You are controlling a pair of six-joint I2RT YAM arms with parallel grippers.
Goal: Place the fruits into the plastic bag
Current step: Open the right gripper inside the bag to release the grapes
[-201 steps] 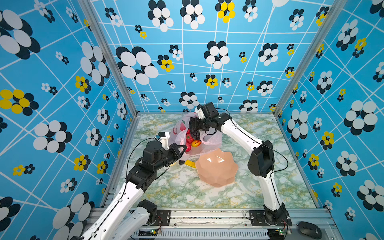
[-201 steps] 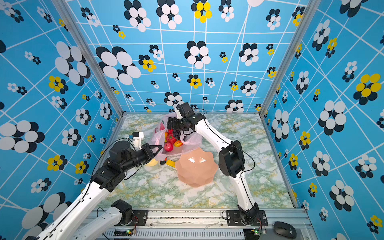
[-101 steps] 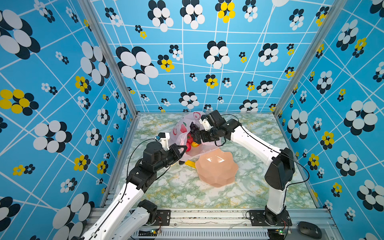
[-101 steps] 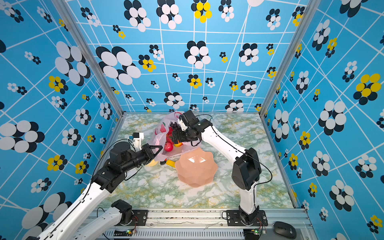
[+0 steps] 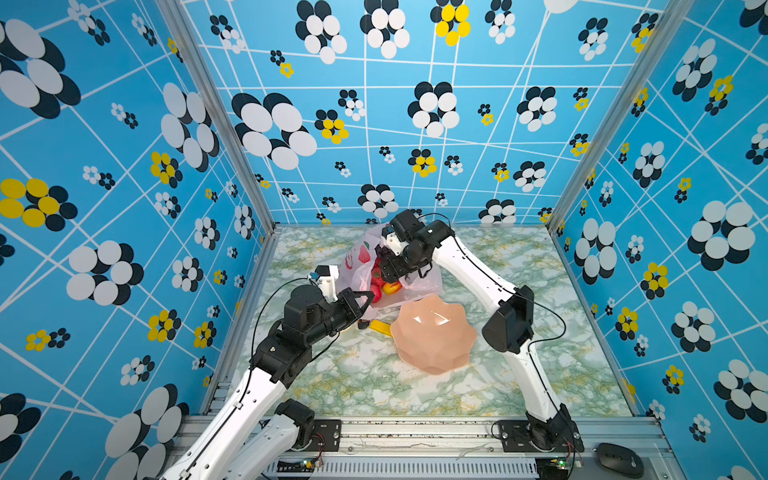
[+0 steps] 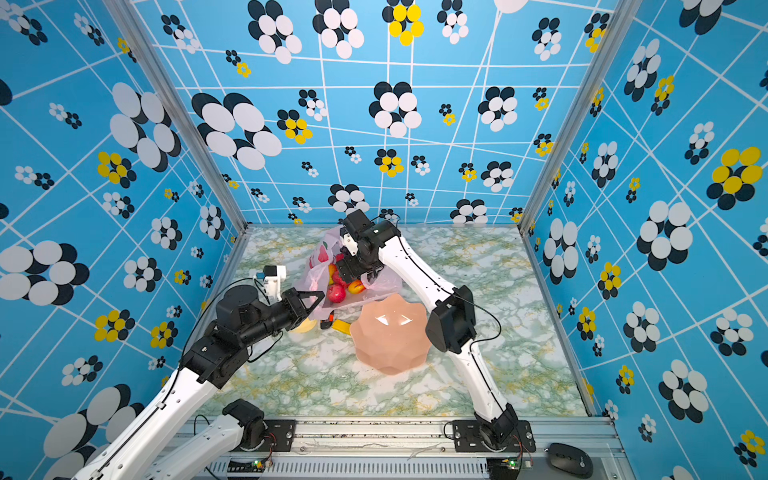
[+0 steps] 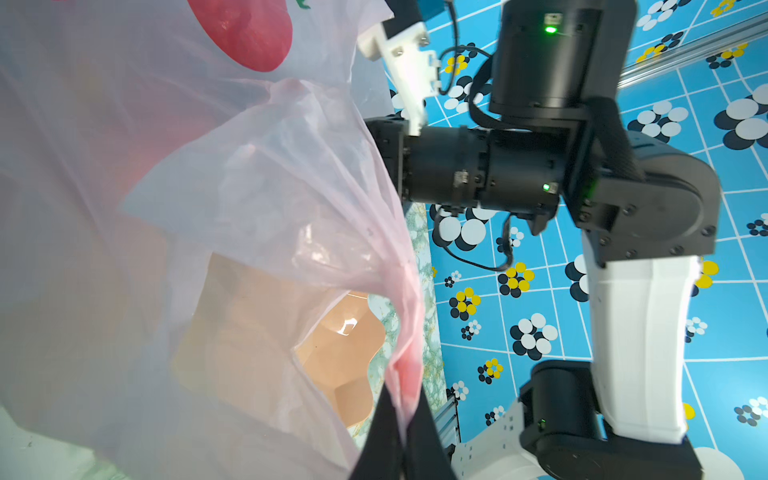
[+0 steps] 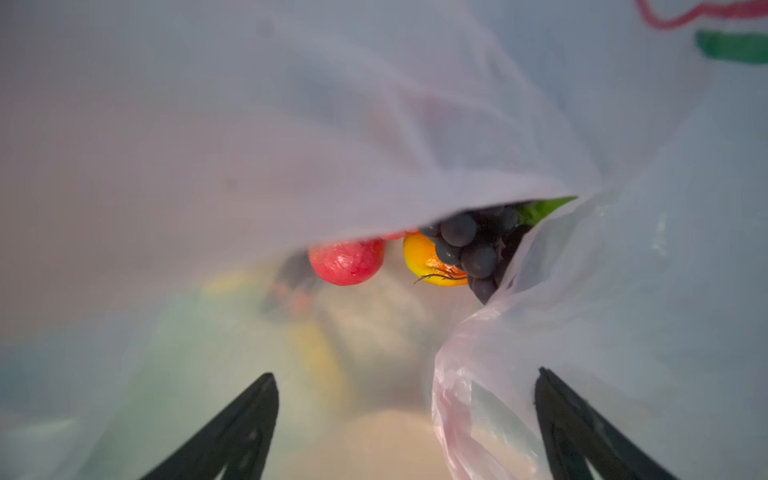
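The plastic bag stands at the back middle of the table, thin and pale pink with red print. My left gripper is shut on a bunched edge of the plastic bag and holds it up. My right gripper is open inside the bag's mouth, with film draped round its fingers. The fruits lie in the bag: a red apple, a yellow-orange mango and dark grapes.
A salmon-pink scalloped bowl sits just in front of the bag, with nothing visible in it. A flat yellow piece and a pale yellow disc lie between the bowl and my left gripper. Blue patterned walls enclose the table.
The right arm's elbow swung out to the right and came back; its gripper stayed at the bag's mouth, open. The left gripper has kept its hold on the bag.
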